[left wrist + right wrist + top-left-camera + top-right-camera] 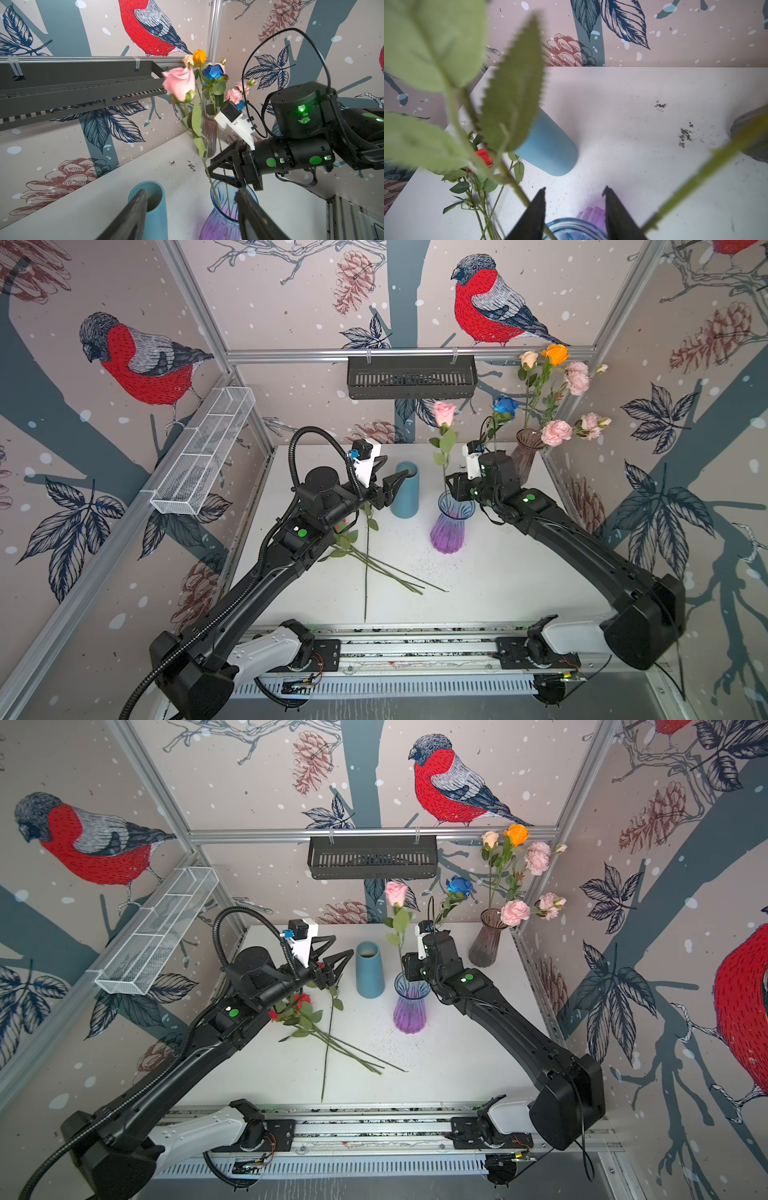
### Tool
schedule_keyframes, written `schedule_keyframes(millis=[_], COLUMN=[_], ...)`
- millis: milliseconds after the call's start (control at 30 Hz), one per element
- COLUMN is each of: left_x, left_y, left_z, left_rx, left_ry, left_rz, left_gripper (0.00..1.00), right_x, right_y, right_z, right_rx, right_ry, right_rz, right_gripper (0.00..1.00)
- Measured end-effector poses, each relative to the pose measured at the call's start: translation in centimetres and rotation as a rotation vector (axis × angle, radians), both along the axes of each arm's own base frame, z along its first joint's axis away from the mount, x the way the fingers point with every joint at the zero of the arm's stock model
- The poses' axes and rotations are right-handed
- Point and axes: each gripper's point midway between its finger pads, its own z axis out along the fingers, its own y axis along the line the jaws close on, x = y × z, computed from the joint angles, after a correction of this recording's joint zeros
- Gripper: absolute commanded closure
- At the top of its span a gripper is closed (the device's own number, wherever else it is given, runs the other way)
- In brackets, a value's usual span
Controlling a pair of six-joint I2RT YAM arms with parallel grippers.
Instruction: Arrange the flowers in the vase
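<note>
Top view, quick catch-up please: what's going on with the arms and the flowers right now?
The right pincer hangs open just above the mouth of the purple vase, where the pink rose and the blue rose stand; it grips neither stem. The left pincer is open and empty beside the blue vase, which holds no flower. Red roses lie on the table under the left arm. The smoky vase in the back corner holds several flowers.

glass vase (pixel 451 531): ribbed, blue-to-purple | rose (pixel 444 413): pink | cone vase (pixel 405 495): plain blue | wall (pixel 291 302): bullfinch print
</note>
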Motion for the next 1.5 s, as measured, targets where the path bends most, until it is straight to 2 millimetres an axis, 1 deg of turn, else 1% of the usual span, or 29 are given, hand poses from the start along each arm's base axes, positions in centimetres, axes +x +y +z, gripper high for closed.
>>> schedule_keyframes(millis=[67,200,300,367,433,500,533,633,700,733,800,867,900,933,967,1067,1167,1267,1433,1500], left_x=[0.0,0.0,0.0,-0.1,-0.1,-0.2,-0.3,-0.4,-0.5,-0.6,-0.7,-1.0,-1.1,-1.3,-1.5,-1.7,-1.7,-1.5,-1.3,-1.2], left_y=[0.0,0.0,0.0,0.1,0.2,0.4,0.5,1.1,1.6,1.9,2.8,4.0,4.7,5.3,6.0,7.5,8.1,8.4,8.3,8.3], left_z=[0.0,0.0,0.0,0.1,0.1,0.2,0.3,0.4,0.5,0.5,0.8,0.8,0.9,1.0,1.3,2.1,2.6,2.6,2.4,2.4], left_rx=[0.000,0.000,0.000,-0.002,-0.003,-0.006,-0.008,-0.016,-0.023,-0.027,-0.043,-0.063,-0.073,-0.086,-0.101,-0.139,-0.155,-0.153,-0.150,-0.149], left_ry=[0.000,0.000,0.000,-0.003,-0.004,-0.009,-0.013,-0.023,-0.032,-0.037,-0.056,-0.078,-0.089,-0.101,-0.116,-0.151,-0.167,-0.166,-0.163,-0.162], left_rz=[0.000,0.002,0.002,0.003,0.007,0.010,0.014,0.038,0.060,0.074,0.110,0.160,0.184,0.210,0.238,0.301,0.334,0.354,0.358,0.358], left_gripper=[0.32,0.32,0.32,0.32,0.32,0.32,0.32,0.32,0.32,0.32,0.32,0.31,0.30,0.30,0.30,0.29,0.29,0.29,0.29,0.29], right_x=[-0.2,-0.6,-1.6,-2.7,-4.4,-6.3,-7.5,-11.8,-14.6,-15.7,-16.7,-17.7,-18.1,-18.5,-18.6,-18.3,-18.6,-19.2,-19.7,-19.8], right_y=[0.3,0.0,-0.2,-0.2,0.1,1.0,1.6,3.8,5.3,6.0,7.3,9.0,9.8,10.4,10.8,12.5,14.6,17.0,21.5,22.4], right_z=[0.2,1.1,2.5,3.9,5.3,6.5,6.8,6.8,6.3,5.7,3.7,0.7,-1.0,-3.2,-5.0,-9.4,-13.4,-16.2,-18.6,-19.8], right_rx=[0.002,0.012,0.030,0.055,0.077,0.095,0.094,0.091,0.099,0.099,0.083,0.053,0.037,0.020,0.005,-0.011,-0.018,-0.017,0.010,0.011], right_ry=[-0.003,-0.019,-0.048,-0.080,-0.115,-0.153,-0.171,-0.208,-0.215,-0.203,-0.161,-0.098,-0.062,-0.003,0.048,0.159,0.272,0.351,0.415,0.441], right_rz=[0.008,0.008,0.015,0.036,0.077,0.148,0.192,0.344,0.455,0.500,0.556,0.608,0.627,0.642,0.637,0.602,0.577,0.560,0.554,0.543], right_gripper=[0.37,0.38,0.40,0.41,0.41,0.42,0.42,0.42,0.42,0.42,0.42,0.42,0.42,0.43,0.43,0.43,0.43,0.43,0.43,0.43])
